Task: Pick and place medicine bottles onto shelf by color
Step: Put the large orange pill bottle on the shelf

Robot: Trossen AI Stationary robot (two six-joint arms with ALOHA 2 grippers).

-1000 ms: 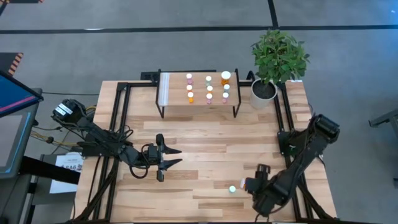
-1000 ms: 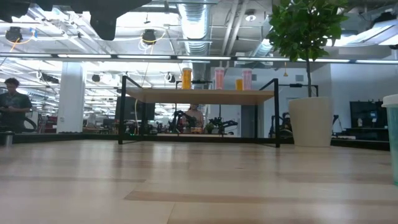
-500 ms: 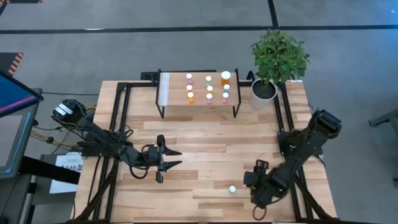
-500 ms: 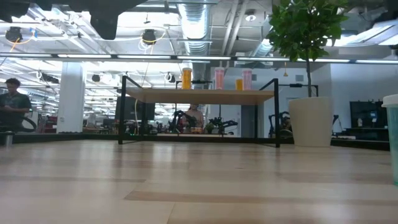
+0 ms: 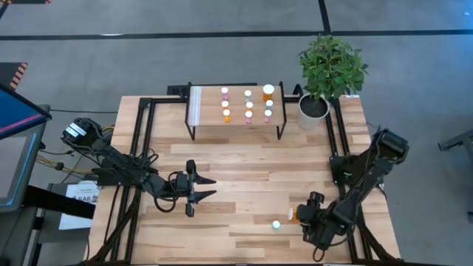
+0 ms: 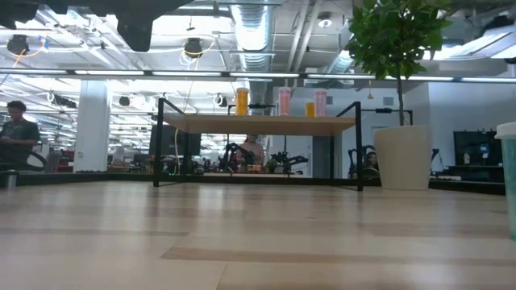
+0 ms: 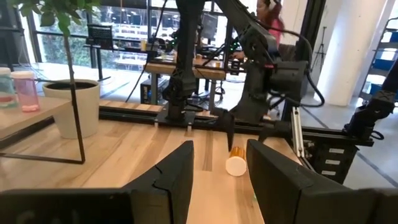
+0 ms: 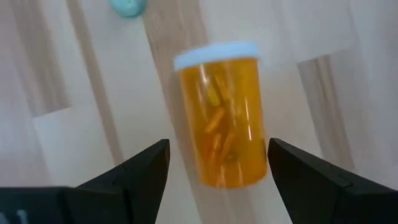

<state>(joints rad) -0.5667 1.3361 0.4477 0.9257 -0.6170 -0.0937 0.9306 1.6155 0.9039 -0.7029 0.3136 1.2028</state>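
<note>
Table first: shelf at the far edge already carries most bottles. Right gripper sits near the front right corner, fingers spread wide and empty, with the orange bottle lying on its side straight ahead between them, cap pointing away. Looks like a green bottle stands just beside it, hard to be sure. Left gripper is well apart, also open and empty.
</note>
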